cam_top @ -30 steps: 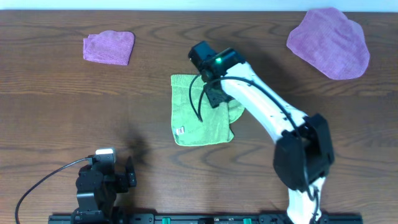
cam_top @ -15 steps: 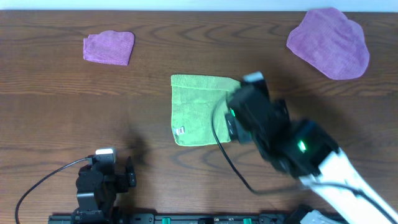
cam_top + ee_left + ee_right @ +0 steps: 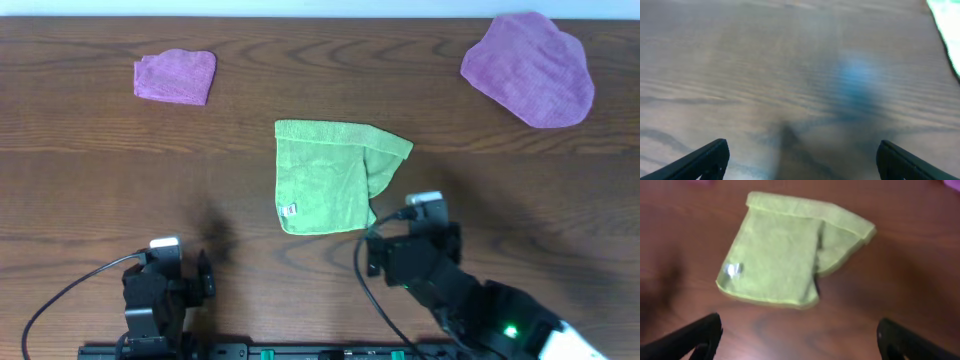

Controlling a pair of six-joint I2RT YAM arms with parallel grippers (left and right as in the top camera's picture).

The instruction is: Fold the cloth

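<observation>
The lime-green cloth (image 3: 328,178) lies flat in the middle of the table, folded over on itself, with a looser flap at its right side and a small white tag (image 3: 290,210) near its front left corner. In the right wrist view the cloth (image 3: 785,260) lies ahead of the fingers, clear of them. My right gripper (image 3: 412,245) is just in front of the cloth's front right corner, open and holding nothing (image 3: 800,340). My left gripper (image 3: 168,280) sits at the front left, open over bare wood (image 3: 802,160). A green sliver of the cloth (image 3: 946,25) shows at the left wrist view's top right.
A small folded purple cloth (image 3: 176,76) lies at the back left. A large rumpled purple cloth (image 3: 530,68) lies at the back right. A black cable (image 3: 70,295) loops beside the left arm near the front edge.
My right arm has drawn back from above the cloth toward the front edge, its jaws widening. The cloth stays where it lay, folded. The left arm has not moved.
</observation>
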